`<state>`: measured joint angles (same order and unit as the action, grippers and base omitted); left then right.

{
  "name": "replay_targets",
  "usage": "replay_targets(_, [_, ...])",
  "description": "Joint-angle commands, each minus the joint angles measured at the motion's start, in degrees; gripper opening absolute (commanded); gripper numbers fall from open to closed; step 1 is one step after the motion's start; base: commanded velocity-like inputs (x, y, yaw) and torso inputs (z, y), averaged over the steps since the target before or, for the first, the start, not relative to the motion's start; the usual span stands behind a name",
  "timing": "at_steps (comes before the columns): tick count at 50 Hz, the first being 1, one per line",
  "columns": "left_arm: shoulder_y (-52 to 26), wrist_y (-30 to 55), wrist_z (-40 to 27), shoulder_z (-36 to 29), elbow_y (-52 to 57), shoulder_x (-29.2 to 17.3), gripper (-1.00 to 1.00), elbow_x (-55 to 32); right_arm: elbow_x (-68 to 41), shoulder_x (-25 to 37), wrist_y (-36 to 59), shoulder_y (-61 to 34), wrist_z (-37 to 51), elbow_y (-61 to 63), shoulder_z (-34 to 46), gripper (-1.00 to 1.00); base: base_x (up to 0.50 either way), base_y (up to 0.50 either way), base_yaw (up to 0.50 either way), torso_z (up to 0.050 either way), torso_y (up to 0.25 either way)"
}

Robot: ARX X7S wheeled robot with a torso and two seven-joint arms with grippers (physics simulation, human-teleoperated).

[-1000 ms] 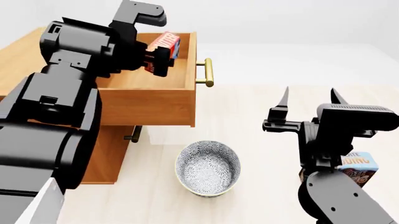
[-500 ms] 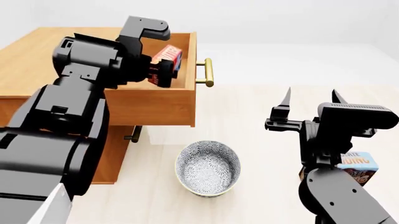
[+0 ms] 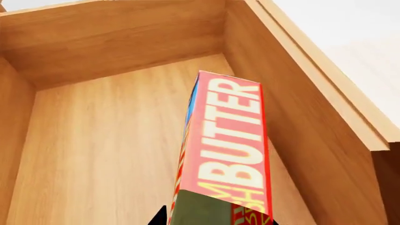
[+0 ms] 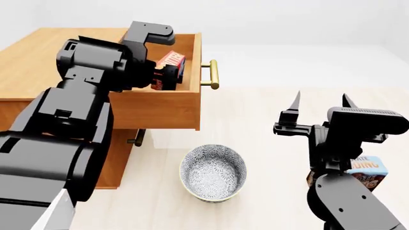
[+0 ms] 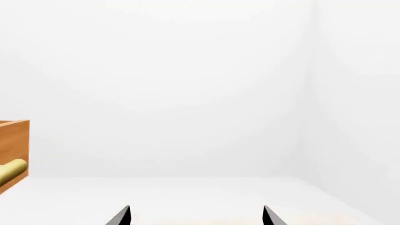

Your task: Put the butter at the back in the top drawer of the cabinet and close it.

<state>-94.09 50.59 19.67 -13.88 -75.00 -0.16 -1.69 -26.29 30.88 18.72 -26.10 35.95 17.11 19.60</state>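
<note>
The butter (image 4: 171,61) (image 3: 226,150), a red carton with pale "BUTTER" lettering, hangs inside the pulled-out top drawer (image 4: 160,108) of the wooden cabinet (image 4: 26,62). My left gripper (image 4: 164,75) is shut on the butter's near end, over the drawer's wooden floor (image 3: 106,154). The drawer's brass handle (image 4: 213,74) sticks out to the right. My right gripper (image 4: 321,101) stands open over the floor to the right, its two black fingertips (image 5: 120,216) far apart with nothing between them.
A speckled bowl (image 4: 213,172) sits on the floor below the open drawer. A chocolate pudding box (image 4: 369,171) stands behind my right arm at the lower right. A lower drawer handle (image 4: 138,139) shows under the open drawer.
My left gripper has carried the butter lower and deeper into the top drawer. The right arm has hardly moved.
</note>
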Motion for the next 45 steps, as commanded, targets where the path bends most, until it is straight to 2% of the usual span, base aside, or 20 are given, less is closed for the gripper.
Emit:
replay_targets(1, [-1.9,2.3,-2.1,-0.9,0.0,0.1,-1.0,-2.7,-0.1,0.2,-0.2,0.4,0.2,0.1,-0.3,1.0,0.0,0.0,0.0,0.0,0.0])
replay_targets(17, [-2.4,5.6,-4.6,-5.9,0.0,0.1,-1.0,-8.0,-0.3,0.6,-1.3,1.8,0.5,0.4,-1.0,1.0,0.0,0.0,0.0,0.001,0.001])
replay_targets(33, [-3.0,6.4,-4.7,-3.6,0.0,0.1,-1.0,-6.3,-0.4,0.9,-1.3,2.3,0.7,1.0,-1.3,1.0,0.0,0.0,0.0,0.0,0.001])
replay_targets(34, [-3.0,6.3,-4.7,-3.5,0.0,0.1,1.0,-6.2,-0.4,0.9,-1.3,2.4,0.8,1.0,-1.3,1.0,0.0,0.0,0.0,0.0,0.0])
replay_targets(45, [-3.3,5.5,-4.9,-2.0,0.0,0.1,1.0,-4.6,-0.5,1.0,-1.5,2.7,0.9,1.3,-1.4,1.0,0.0,0.0,0.0,0.0,0.0])
